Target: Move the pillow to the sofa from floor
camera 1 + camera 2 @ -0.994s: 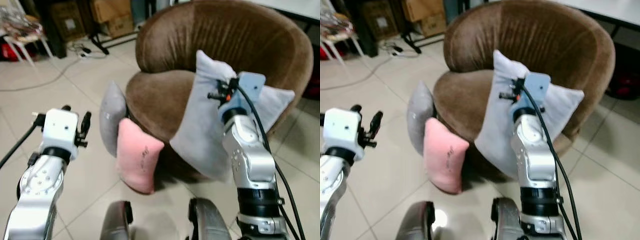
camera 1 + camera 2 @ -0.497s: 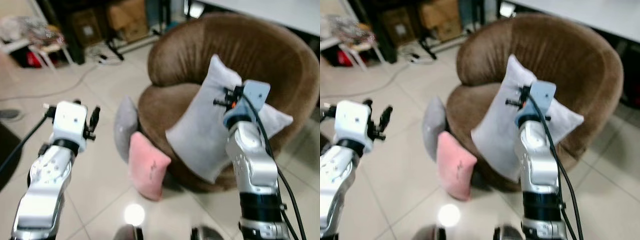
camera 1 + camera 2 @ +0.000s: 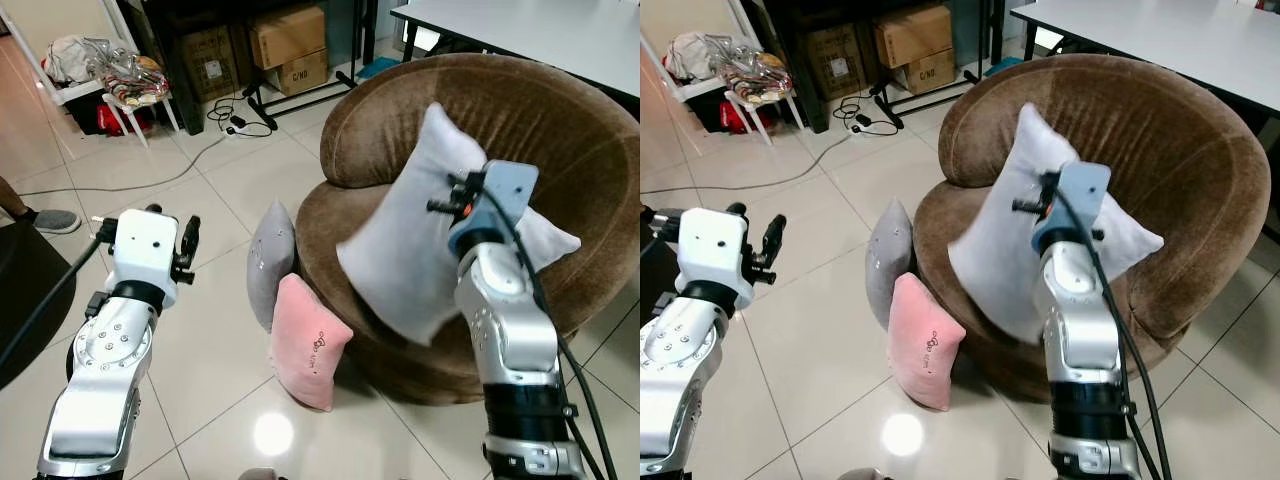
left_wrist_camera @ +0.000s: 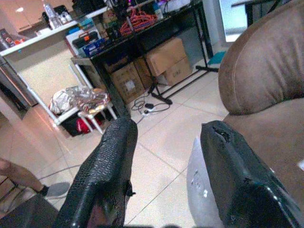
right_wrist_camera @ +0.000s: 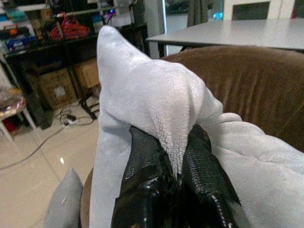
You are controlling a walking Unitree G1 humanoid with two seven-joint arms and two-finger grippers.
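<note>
Right end effector (image 5: 173,156) pinches pillow (image 5: 152,95)

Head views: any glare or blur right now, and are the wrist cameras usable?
Left eye view: sharp, one lamp glare spot on the floor tiles. Right wrist view: bright, fingers pinching the white pillow in crisp focus. Left wrist view: well lit, close fingers slightly soft.
</note>
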